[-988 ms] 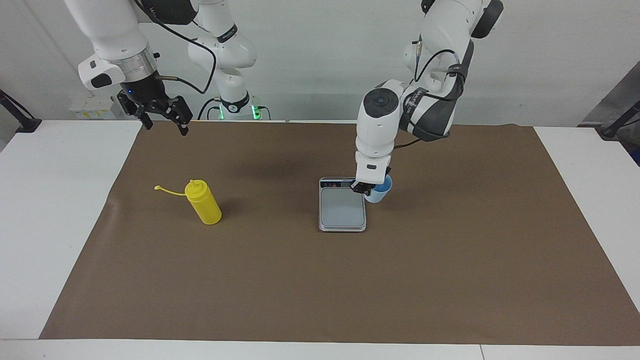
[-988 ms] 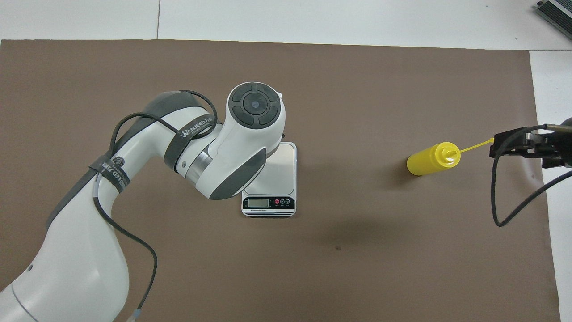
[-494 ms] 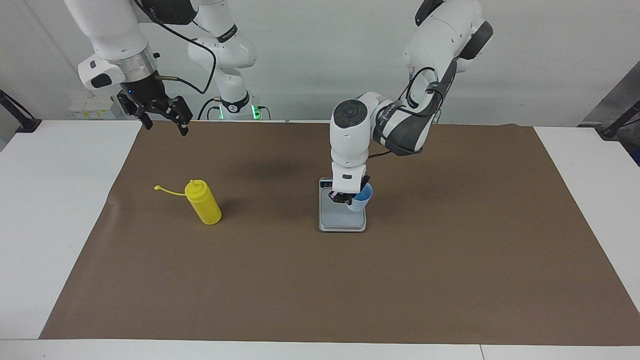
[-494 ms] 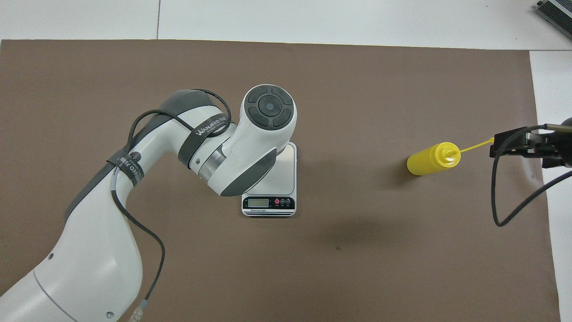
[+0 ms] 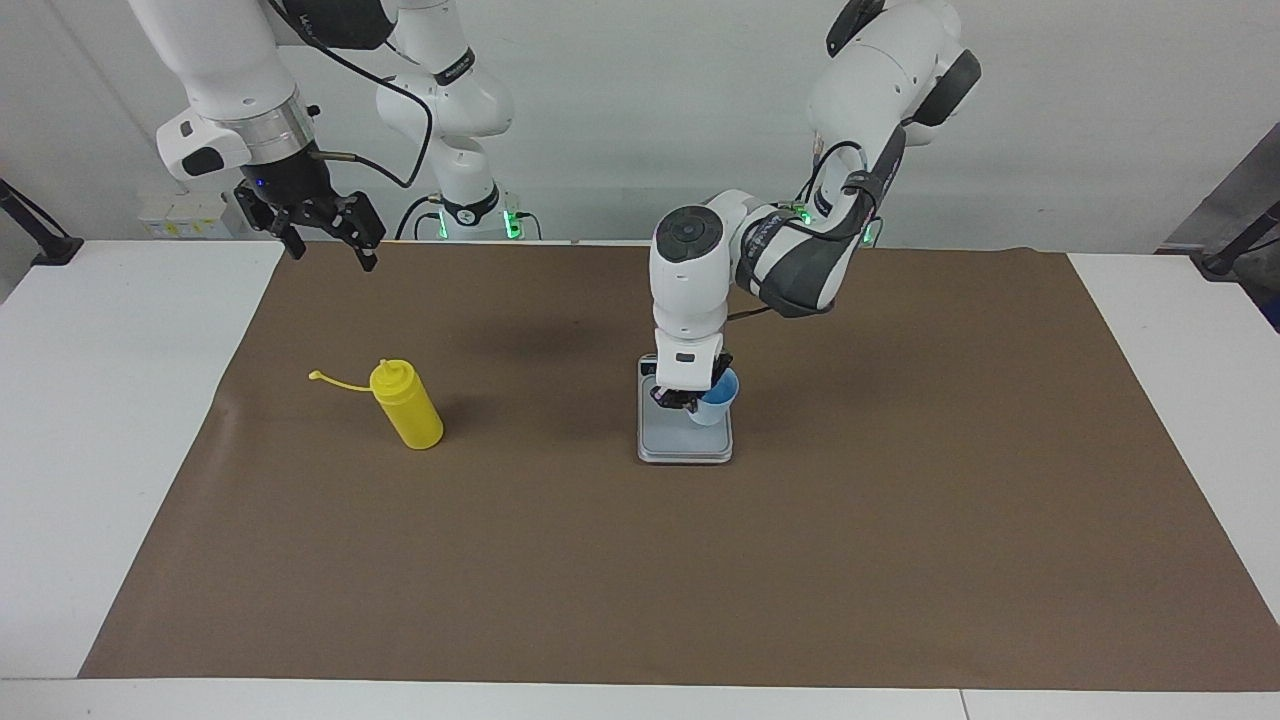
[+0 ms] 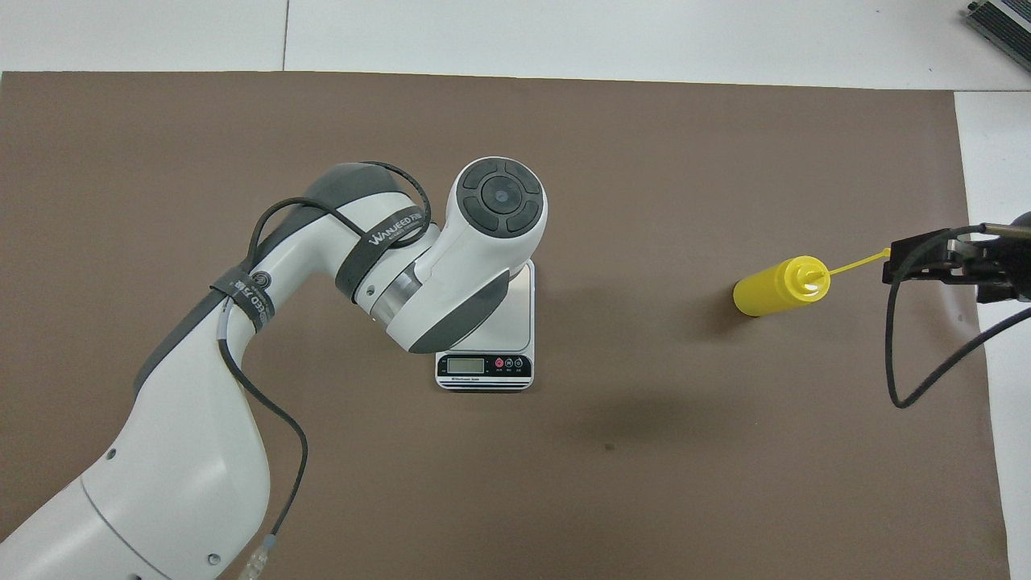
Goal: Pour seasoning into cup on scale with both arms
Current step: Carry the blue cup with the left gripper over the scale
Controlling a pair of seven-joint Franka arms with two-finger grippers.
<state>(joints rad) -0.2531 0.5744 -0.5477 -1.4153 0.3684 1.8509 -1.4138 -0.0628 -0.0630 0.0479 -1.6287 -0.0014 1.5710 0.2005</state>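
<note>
My right pincer (image 5: 325, 245): fingers spread wide, nothing between them; I hold it up in the air over the edge of the brown mat at my right arm's end of the table, where this arm waits
My seasoning bottle (image 5: 406, 403): yellow, upright on the brown mat (image 5: 640, 560), its nozzle uncapped and the thin cap strap trailing out toward my right arm's end of the table; well apart from the scale and below my right pincer, untouched
My scale (image 5: 668, 442): flat on the mat near the middle of the table, display strip on the edge nearest to me, pale plate partly bare
My left pincer (image 5: 682, 400): clamped tight on the rim of the cup, low over the scale's plate; from overhead my own wrist hides it
My cup (image 5: 714, 398): light blue, upright in my left pincer's grip, over the scale's plate toward my left arm's end; whether its base touches the plate I cannot tell
</note>
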